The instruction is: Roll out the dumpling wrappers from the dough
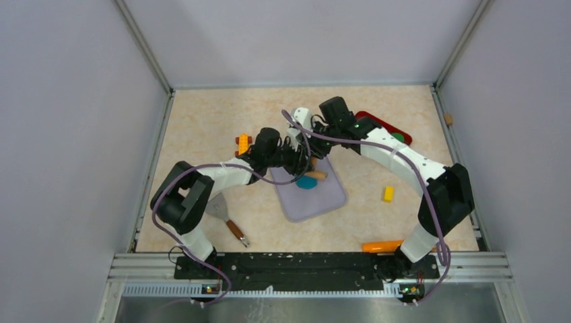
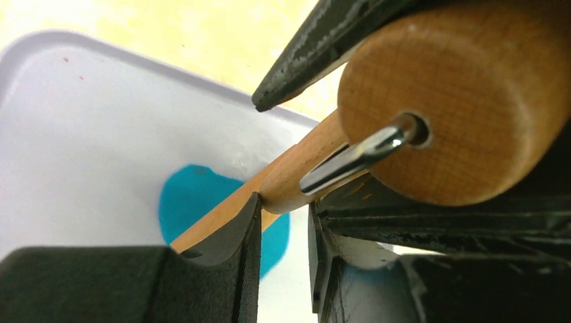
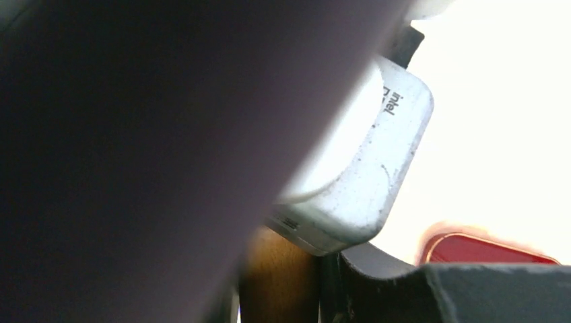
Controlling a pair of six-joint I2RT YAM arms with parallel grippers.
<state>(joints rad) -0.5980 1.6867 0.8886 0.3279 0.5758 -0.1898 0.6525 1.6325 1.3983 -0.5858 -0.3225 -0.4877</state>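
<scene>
1. The dough (image 1: 306, 182) is one flattened teal patch lying about mid-way across the lavender mat (image 1: 316, 204), which has a low raised rim.
2. The wooden roller (image 1: 316, 174) sits just beside the patch's far edge. In the left wrist view its slim handle crosses above the dough; whether they touch cannot be told.
3. The left gripper (image 2: 283, 217) is partly closed, with a finger pressed against either side of the handle.
4. The right gripper (image 3: 279, 289) is also partly closed, with wood between its jaws. It clamps a narrower part of the roller, not its thick barrel.
5. A red tray (image 1: 377, 122) stands beyond the mat to the right, half hidden by the right arm. It holds a green item (image 1: 398, 137).
6. Loose on the table (image 1: 202, 121) are an orange block (image 1: 243, 143) left of the mat, a yellow block (image 1: 388, 194) to its right, and a spatula (image 1: 225, 217) nearer the left arm's base.
</scene>
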